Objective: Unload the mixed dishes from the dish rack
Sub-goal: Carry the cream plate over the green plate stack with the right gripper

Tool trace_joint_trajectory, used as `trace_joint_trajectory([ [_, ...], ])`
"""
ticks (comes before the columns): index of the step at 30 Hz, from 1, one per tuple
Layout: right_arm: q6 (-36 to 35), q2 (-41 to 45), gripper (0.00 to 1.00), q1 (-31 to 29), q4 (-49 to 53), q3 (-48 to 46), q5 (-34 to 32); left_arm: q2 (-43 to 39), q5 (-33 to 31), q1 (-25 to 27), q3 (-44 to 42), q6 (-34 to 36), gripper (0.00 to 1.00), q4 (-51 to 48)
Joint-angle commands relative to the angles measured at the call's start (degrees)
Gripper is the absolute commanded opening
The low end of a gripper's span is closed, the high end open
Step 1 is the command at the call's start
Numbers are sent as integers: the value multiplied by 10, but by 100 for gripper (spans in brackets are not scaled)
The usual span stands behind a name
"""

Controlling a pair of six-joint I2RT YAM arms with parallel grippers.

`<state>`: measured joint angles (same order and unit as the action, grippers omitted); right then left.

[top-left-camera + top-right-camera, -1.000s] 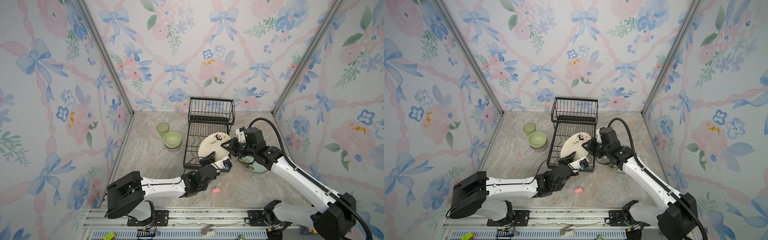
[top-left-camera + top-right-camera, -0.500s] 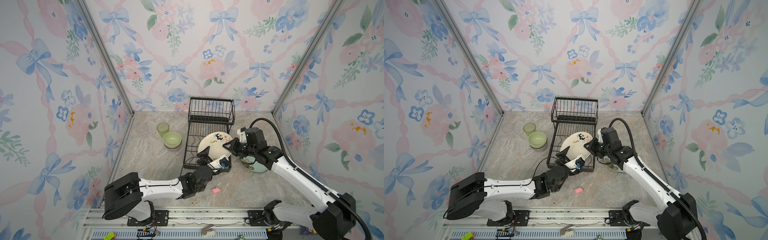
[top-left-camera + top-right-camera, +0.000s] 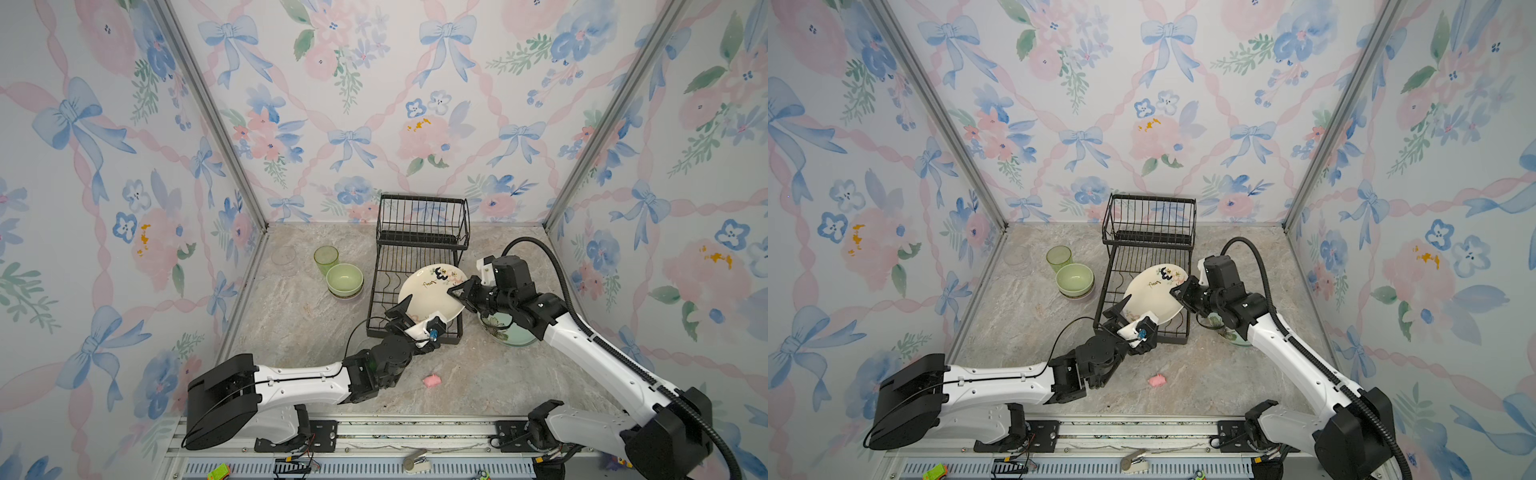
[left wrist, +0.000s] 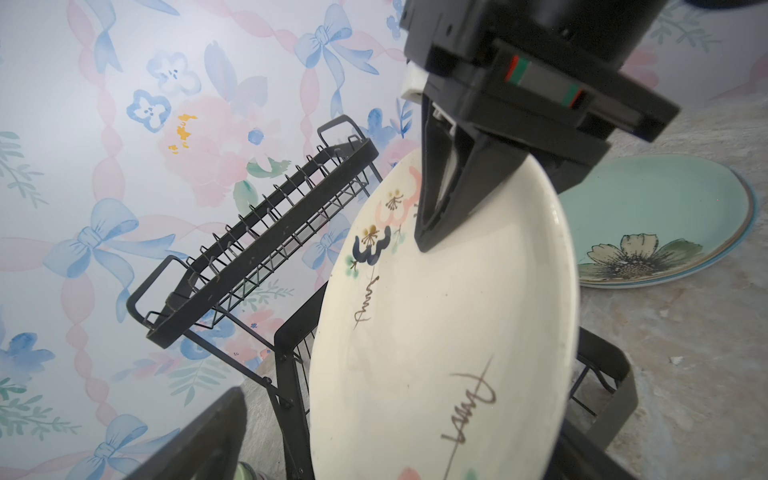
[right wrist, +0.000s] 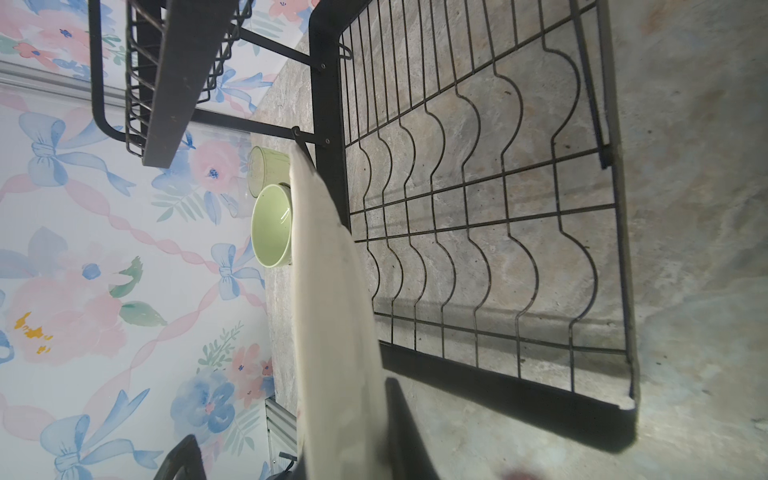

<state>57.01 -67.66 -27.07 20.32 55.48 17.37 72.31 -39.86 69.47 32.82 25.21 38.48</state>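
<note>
While the right gripper (image 3: 452, 291) pinches its rim, the cream plate (image 3: 428, 291) stands tilted over the lower tier of the dish rack (image 3: 422, 232).
Jaws of the left gripper (image 3: 419, 314) gape wide around the plate's near edge.

place: staged robot booth | signs: floral wallpaper panels (image 3: 374, 104), aluminium corner posts (image 3: 218, 124), marble-look tabletop (image 3: 299, 324)
</note>
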Motion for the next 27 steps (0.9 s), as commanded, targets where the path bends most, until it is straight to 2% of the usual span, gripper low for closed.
trace_joint_trajectory([
  [1, -14, 30, 0, 15, -14, -12, -23, -48, -8, -1, -14, -37, 98, 23],
  [11, -33, 82, 0, 58, 39, -29, -58, -92, 2, -4, -41, -68, 98, 24],
  [21, -65, 151, 0, 165, 107, -49, -69, -145, 20, -17, -70, -106, 98, 24],
  [27, -91, 181, 0, 232, 157, -58, -89, -148, 20, -31, -76, -120, 98, 24],
])
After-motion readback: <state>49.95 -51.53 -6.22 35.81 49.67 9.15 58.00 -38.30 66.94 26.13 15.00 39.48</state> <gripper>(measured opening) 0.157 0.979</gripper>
